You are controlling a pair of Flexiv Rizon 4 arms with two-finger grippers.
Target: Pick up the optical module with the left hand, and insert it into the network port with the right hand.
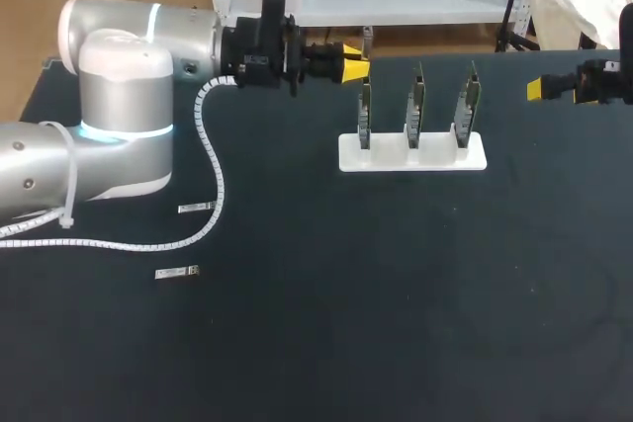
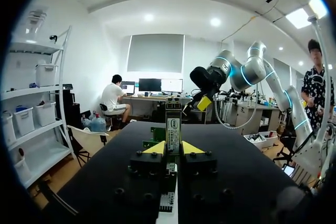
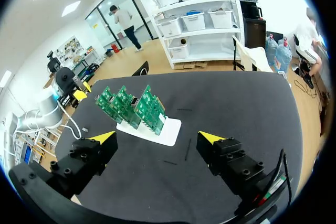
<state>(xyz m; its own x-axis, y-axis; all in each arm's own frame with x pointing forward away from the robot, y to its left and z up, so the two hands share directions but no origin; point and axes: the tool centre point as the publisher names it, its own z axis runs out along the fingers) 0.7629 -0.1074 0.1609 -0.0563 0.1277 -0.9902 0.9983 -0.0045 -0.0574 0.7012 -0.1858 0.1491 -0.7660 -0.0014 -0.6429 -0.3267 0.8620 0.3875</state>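
1. Head view: the left gripper (image 1: 354,66) hangs over the far side of the table (image 1: 396,323), clenched on the module (image 1: 367,43). It is close to the left end of the row of boards (image 1: 416,106) on their white stand (image 1: 413,157). The right gripper (image 1: 540,89) sits at the far right, well apart. Two spare modules (image 1: 196,208) lie on the left.
2. Left wrist view: the module (image 2: 173,124) stands upright between the yellow tips, pinched low from both sides. Most of its body is free above them, which I judge is room enough for the other gripper.
3. Right wrist view: the right gripper (image 3: 156,138) is released, fingers wide, with nothing between them and the boards (image 3: 134,106) ahead. Handover looks like the step in hand. Bring the right gripper square onto the free end, clamp it before the left lets go, and keep the plug end toward the port. The port itself is too small to pick out.
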